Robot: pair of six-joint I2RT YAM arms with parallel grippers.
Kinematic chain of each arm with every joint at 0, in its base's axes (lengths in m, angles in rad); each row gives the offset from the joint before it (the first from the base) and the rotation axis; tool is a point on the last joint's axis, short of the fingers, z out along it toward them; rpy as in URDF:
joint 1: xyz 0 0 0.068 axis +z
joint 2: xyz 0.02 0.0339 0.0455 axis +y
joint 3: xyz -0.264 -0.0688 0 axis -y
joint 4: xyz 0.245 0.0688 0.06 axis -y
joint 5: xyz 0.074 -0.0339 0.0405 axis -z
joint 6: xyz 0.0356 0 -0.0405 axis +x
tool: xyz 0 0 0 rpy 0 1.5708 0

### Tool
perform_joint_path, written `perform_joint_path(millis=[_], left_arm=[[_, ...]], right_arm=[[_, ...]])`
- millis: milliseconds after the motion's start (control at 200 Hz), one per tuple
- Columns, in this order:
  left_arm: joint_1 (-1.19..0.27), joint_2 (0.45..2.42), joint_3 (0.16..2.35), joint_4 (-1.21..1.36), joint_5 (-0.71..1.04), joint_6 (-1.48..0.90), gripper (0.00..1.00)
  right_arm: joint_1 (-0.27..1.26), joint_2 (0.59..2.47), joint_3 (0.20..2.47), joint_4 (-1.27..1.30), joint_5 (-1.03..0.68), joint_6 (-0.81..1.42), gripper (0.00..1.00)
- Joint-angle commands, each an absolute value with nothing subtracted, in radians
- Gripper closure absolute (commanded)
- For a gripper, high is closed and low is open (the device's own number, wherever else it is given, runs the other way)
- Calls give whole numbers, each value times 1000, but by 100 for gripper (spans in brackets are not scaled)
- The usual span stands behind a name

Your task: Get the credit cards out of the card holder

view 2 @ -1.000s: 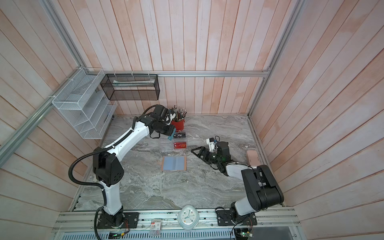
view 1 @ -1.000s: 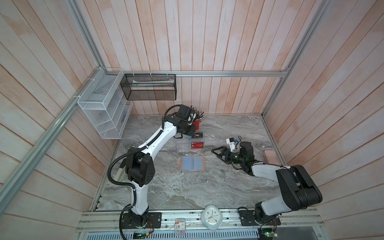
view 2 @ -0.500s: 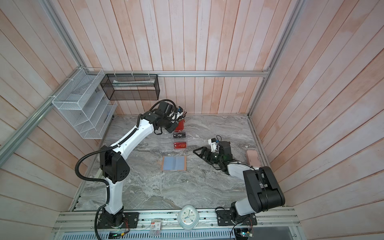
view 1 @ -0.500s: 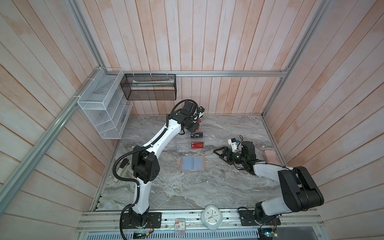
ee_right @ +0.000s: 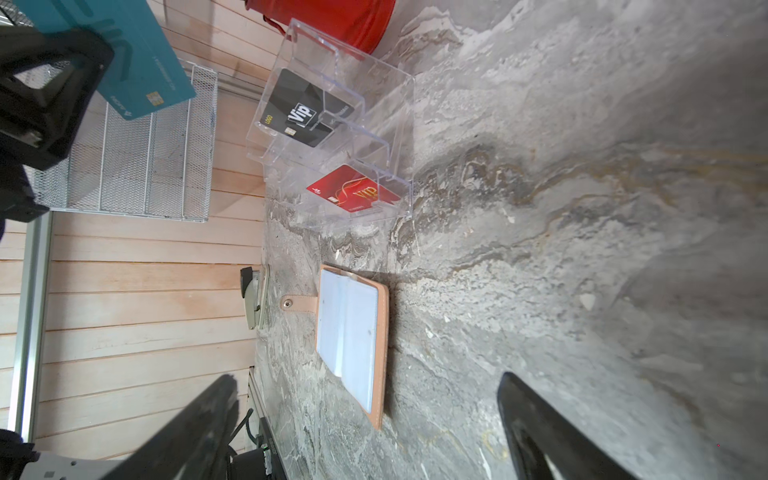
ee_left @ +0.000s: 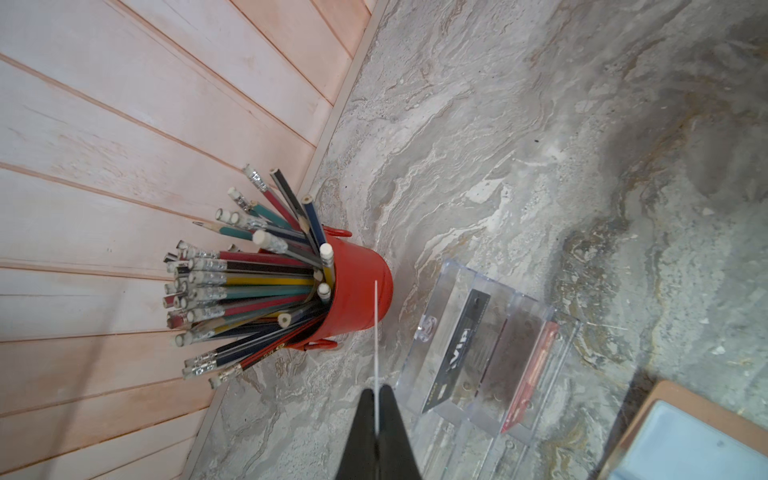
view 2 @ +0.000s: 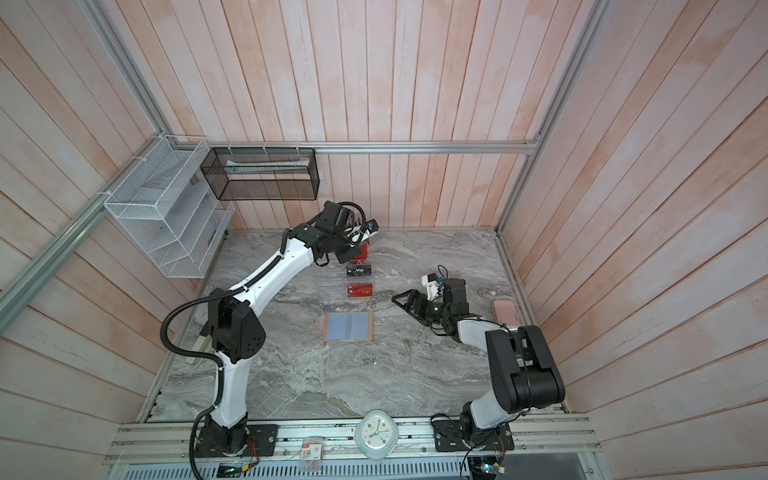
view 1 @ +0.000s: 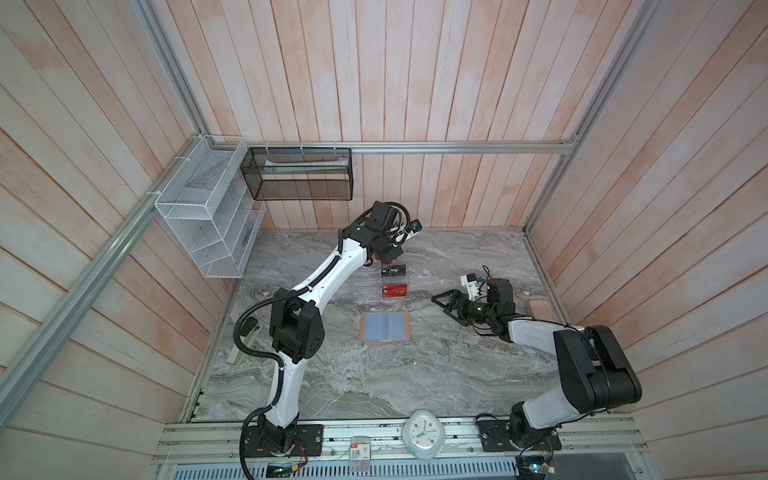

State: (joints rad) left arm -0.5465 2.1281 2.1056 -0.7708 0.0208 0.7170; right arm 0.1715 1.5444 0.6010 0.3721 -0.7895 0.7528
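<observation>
The card holder (view 1: 385,327) (view 2: 348,327) (ee_right: 353,332) lies open on the marble in both top views, its pale blue sleeves facing up. My left gripper (ee_left: 377,399) (view 1: 390,251) is shut on the teal credit card (ee_left: 376,332) (ee_right: 124,62), which hangs above the rear of the clear rack, by the pencil cup. The black credit card (view 1: 392,271) (ee_right: 305,110) and the red credit card (view 1: 395,291) (ee_right: 353,189) stand in the rack. My right gripper (view 1: 440,301) (ee_right: 368,379) is open and holds nothing, low and to the right of the holder.
A clear acrylic tiered rack (view 1: 370,291) stands behind the holder, and a red cup of pencils (ee_left: 361,291) behind the rack at the wall. A white wire rack (view 1: 203,216) and a black mesh basket (view 1: 299,174) hang on the walls. A stapler (view 1: 241,345) lies far left and a pink case (view 1: 540,309) far right.
My left wrist has turned and risen at the back of the rack with the teal card still in its jaws. The right arm has barely moved.
</observation>
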Motion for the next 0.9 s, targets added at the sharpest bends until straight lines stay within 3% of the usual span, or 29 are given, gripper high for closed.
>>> perform_joint_path(millis=[0,340,895], left_arm=[[-564,2137,2066,-769,90,820,100],[-583,2080,1897,-720,114,942,100],[-580,2123,1973,-693,76,1064,100]], right_arm=[[154,1568,622,342,-816,714,2],[129,1574,629,330,-822,696,2],[115,1676,653,412,-850,732,2]])
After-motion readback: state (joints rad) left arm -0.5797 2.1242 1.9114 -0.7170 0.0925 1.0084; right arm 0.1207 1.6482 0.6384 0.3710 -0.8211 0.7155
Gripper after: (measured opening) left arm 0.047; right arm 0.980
